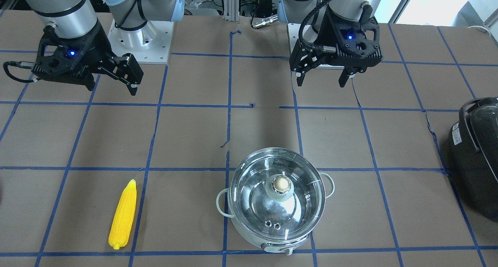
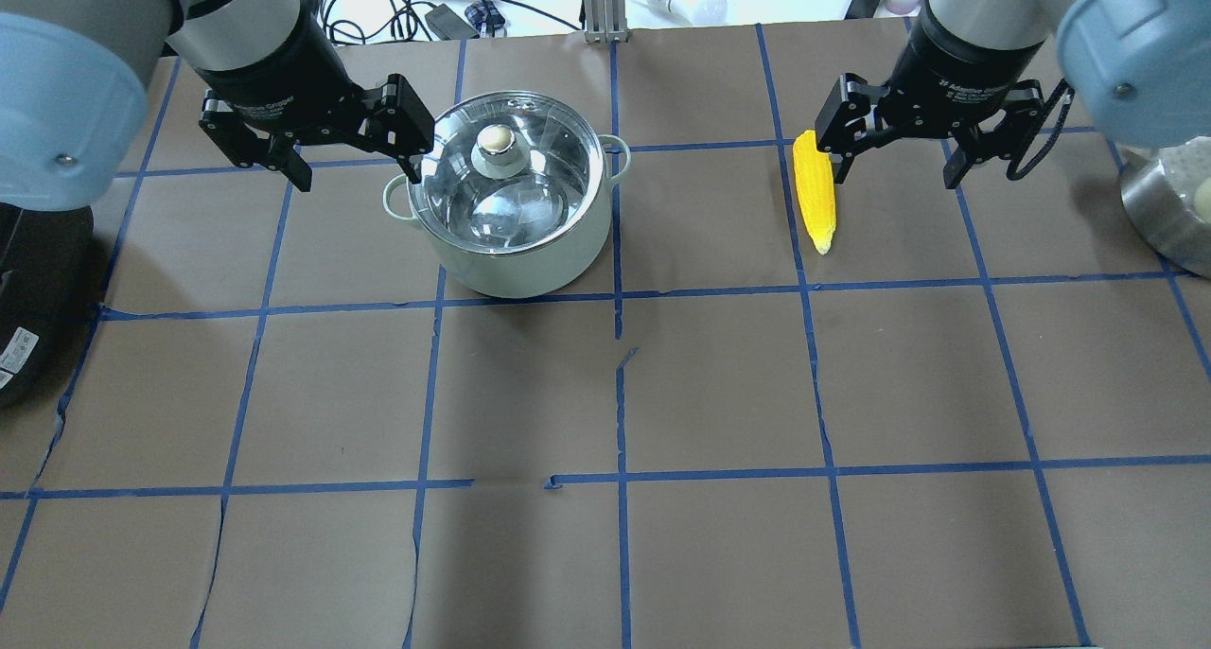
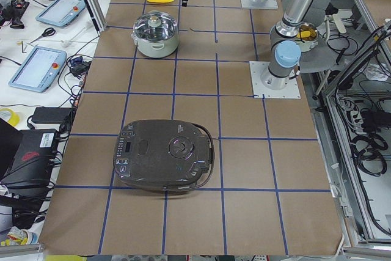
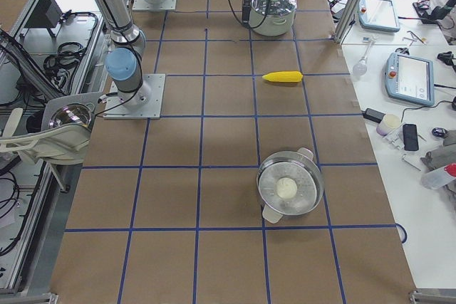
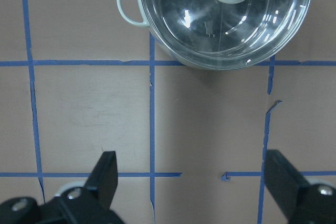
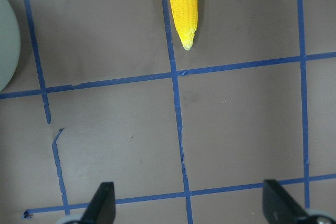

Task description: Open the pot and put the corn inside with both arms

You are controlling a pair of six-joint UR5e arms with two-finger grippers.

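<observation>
A pale green pot (image 2: 520, 266) stands on the table, shut with a glass lid (image 2: 516, 181) that has a round knob (image 2: 496, 141). It also shows in the front view (image 1: 253, 239) and the left wrist view (image 5: 134, 3). A yellow corn cob (image 2: 815, 190) lies flat on the table, apart from the pot; it also shows in the front view (image 1: 123, 214) and the right wrist view (image 6: 182, 3). My left gripper (image 2: 355, 168) is open and empty, hovering above the table on the robot's side of the pot. My right gripper (image 2: 897, 168) is open and empty, hovering near the corn.
A black rice cooker (image 1: 478, 150) sits at the table's end on my left. A steel steamer pot (image 4: 288, 186) with a white bun inside sits at the end on my right. Blue tape lines grid the brown table cover.
</observation>
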